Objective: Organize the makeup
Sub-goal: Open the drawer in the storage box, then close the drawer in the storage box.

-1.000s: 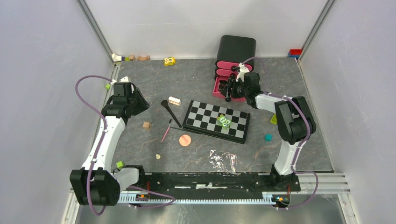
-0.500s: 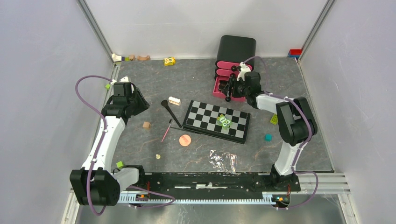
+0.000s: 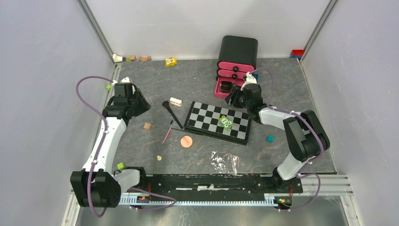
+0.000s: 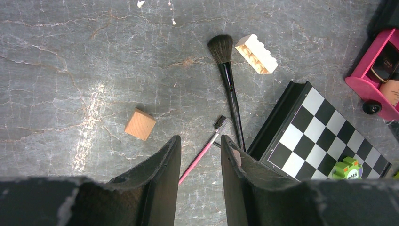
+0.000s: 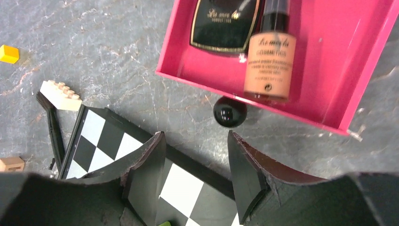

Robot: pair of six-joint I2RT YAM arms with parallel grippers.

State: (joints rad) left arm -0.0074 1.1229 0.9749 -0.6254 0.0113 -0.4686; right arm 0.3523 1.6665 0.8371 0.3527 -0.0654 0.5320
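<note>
A: Since the compact (image 5: 225, 26) and foundation bottle (image 5: 269, 59) lie in the pink drawer (image 5: 329, 61), what's next?
B: Probably the brush (image 4: 230, 89), on the bench left of the chequered board (image 4: 324, 132); left gripper (image 4: 200, 141) and right gripper (image 5: 195, 141) both gape, empty.

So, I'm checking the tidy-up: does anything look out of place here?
Yes. The brush, pink wand and puff lie loose on the table left of the board, while the open drawer holds a compact and a bottle. A crumpled clear wrapper lies nearer the front.
</note>
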